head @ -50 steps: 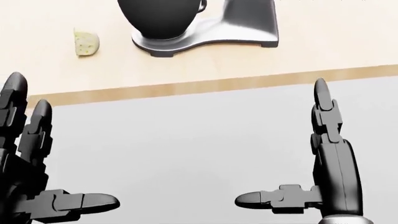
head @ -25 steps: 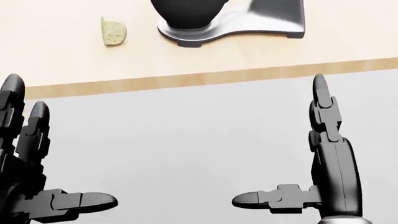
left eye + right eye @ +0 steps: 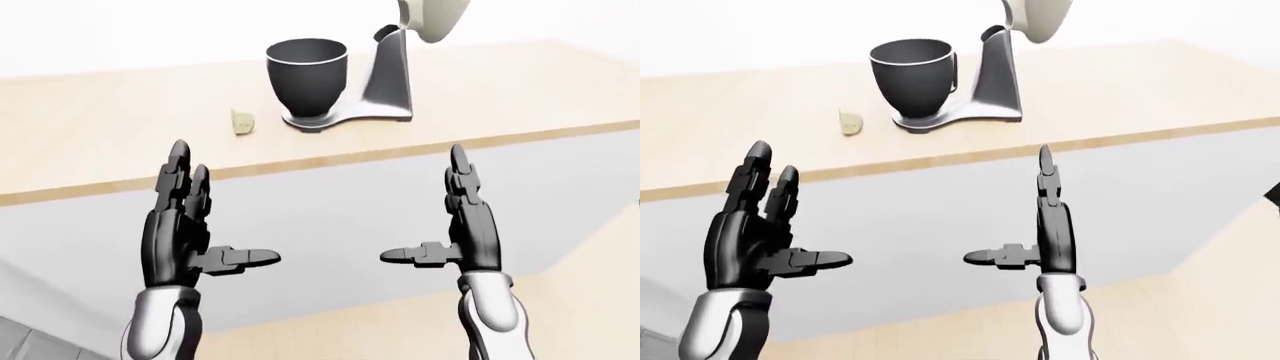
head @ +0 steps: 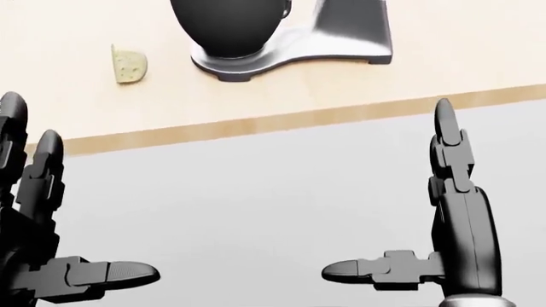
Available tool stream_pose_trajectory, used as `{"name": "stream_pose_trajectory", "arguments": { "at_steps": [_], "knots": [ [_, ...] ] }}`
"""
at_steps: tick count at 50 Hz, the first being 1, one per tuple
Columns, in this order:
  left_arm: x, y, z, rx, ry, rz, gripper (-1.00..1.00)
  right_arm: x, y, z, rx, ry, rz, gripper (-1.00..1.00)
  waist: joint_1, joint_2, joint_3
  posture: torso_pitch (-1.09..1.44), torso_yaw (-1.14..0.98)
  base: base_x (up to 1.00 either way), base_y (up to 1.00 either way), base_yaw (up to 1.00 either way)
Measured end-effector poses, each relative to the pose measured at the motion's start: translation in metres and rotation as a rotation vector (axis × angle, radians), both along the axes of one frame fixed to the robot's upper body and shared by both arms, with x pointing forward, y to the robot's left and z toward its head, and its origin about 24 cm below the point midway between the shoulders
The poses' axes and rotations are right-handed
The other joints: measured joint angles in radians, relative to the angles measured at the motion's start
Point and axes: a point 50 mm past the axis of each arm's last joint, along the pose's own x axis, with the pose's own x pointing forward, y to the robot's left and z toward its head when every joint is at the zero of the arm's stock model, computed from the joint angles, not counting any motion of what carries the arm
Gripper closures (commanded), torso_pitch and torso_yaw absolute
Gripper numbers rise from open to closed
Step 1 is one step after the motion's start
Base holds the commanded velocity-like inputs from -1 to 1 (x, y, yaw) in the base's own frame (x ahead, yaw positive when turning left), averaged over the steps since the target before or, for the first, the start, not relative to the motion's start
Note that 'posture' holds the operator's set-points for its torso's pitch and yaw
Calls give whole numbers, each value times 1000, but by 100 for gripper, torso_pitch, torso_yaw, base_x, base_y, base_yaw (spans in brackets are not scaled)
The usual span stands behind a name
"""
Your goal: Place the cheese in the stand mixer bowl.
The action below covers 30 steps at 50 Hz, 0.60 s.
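Note:
A small pale yellow cheese wedge lies on the wooden counter, just left of the stand mixer. It also shows in the head view. The stand mixer has a dark bowl on its silver base, with its head tilted up. My left hand is open and empty, fingers spread, held below the counter edge. My right hand is open and empty at the same height. Both are well short of the cheese.
The counter's light wooden edge runs across the head view above a grey front panel. A wooden floor shows below in the left-eye view.
The whole picture has shifted: cheese and mixer slid right and up, then back left and down, so the camera moved. Both hands stay open in much the same pose.

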Motion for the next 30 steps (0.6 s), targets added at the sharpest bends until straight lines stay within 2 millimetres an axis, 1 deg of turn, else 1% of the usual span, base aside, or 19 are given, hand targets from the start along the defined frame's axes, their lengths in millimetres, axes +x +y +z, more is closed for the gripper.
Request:
{"name": "stream_pose_trajectory", "arguments": {
  "at_steps": [2, 3, 4, 5, 6, 7, 9, 10, 14, 16, 17, 18, 19, 21, 22, 23, 27, 29, 30],
  "knots": [
    [-1, 0, 3, 1, -15, 0, -100, 0, 1, 1, -1, -8, 3, -100, -4, 27, 1, 0, 0, 19, 0, 0],
    [-1, 0, 3, 1, -20, -2, -100, -1, 1, 2, -1, -11, 3, -100, -6, 45, -2, 0, 0, 20, 0, 0],
    [-1, 0, 4, 2, -24, -2, -100, -1, 1, 2, -1, -15, 4, -100, -7, 67, -6, 0, 0, 19, 0, 0],
    [-1, 1, 4, 6, -24, 5, -100, 0, 3, 3, 4, -17, 10, -100, 1, 69, -10, 0, 0, 18, 0, 0],
    [-1, 3, 3, 8, -16, 13, -100, 0, 5, 1, 8, -9, 19, -100, 9, 60, -6, 0, 0, 20, 0, 0],
    [-1, 5, 0, 6, -2, 22, -100, 0, 6, -2, 10, 4, 27, -100, 13, 59, -3, 0, 0, 18, 0, 0],
    [-1, 7, -4, 4, 19, 35, -100, 0, 7, -5, 12, 21, 36, -100, 18, 56, -7, 0, 0, 19, 0, 0],
    [-1, 7, -3, 4, 19, 37, -100, 0, 6, -5, 12, 22, 34, -100, 18, 48, -9, 0, 0, 20, 0, 0],
    [-5, 7, 8, 17, -32, 47, -100, 0, 4, 1, 7, -10, 23, -100, 20, 0, -7, 0, 0, 19, 0, 0],
    [-6, 8, 12, 22, -55, 57, -100, -1, 5, 3, 7, -22, 25, -100, 23, -33, -12, 0, 0, 18, 0, 0],
    [-7, 8, 14, 25, -67, 61, -100, -1, 5, 3, 6, -28, 26, -100, 21, -54, -19, 0, 0, 19, 0, 0],
    [-7, 6, 14, 18, -68, 56, -100, -1, 3, 3, -1, -26, 19, -100, 12, -39, -16, 0, 0, 20, 0, 0],
    [-6, 5, 12, 18, -60, 52, -100, -1, 1, 1, -1, -15, 11, -100, 6, -32, -13, 0, 0, 19, 0, 0],
    [-5, 4, 10, 29, -45, 50, -100, -1, -2, -5, 1, 13, -6, -100, -1, -37, -12, 0, 0, 19, 0, 0],
    [-6, 5, 10, 36, -44, 57, -100, -1, -2, -6, 1, 20, -8, -100, -3, -35, -12, 0, 0, 19, 0, 0],
    [-6, 6, 11, 43, -48, 66, -100, -1, -2, -6, 2, 19, -8, -100, -3, -27, -12, 0, 0, 19, 0, 0],
    [-8, 8, 16, 65, -81, 93, -100, -2, 0, -1, 1, -8, 3, -100, -5, 23, -1, 0, 0, 19, 0, 0],
    [-9, 8, 19, 73, -97, 100, -100, -2, 1, 1, 0, -17, 6, -100, -9, 61, -6, 0, 0, 19, 0, 0],
    [-9, 9, 20, 81, -104, 107, -100, -1, 2, 2, 4, -22, 10, -100, -4, 72, -12, 0, 0, 18, 0, 0]
  ]
}}
